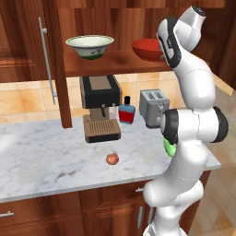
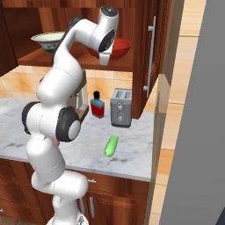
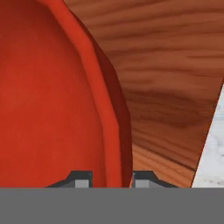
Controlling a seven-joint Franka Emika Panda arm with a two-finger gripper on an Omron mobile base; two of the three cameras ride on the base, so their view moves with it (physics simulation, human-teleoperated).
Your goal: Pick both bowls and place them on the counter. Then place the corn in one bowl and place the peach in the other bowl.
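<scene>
The plain red bowl (image 1: 146,48) (image 2: 122,47) rests on the wooden shelf at its right end. In the hand view the red bowl (image 3: 52,109) looms close, its rim standing between my fingertips. My gripper (image 3: 111,179) (image 2: 104,59) is shut on that rim. The cream-white bowl (image 1: 90,46) (image 2: 48,40) with green marks sits further left on the same shelf. Down on the marble counter (image 1: 46,156) (image 2: 132,156) lie the peach (image 1: 112,159) and the green corn (image 2: 111,146) (image 1: 168,147), the corn half hidden by my arm in the left base view.
Under the shelf (image 1: 115,62) stand a coffee machine (image 1: 100,108), a blue and red bottle (image 1: 126,112) (image 2: 97,105) and a toaster (image 1: 153,107) (image 2: 121,107). A tall cabinet door (image 2: 145,57) closes off the shelf's right side.
</scene>
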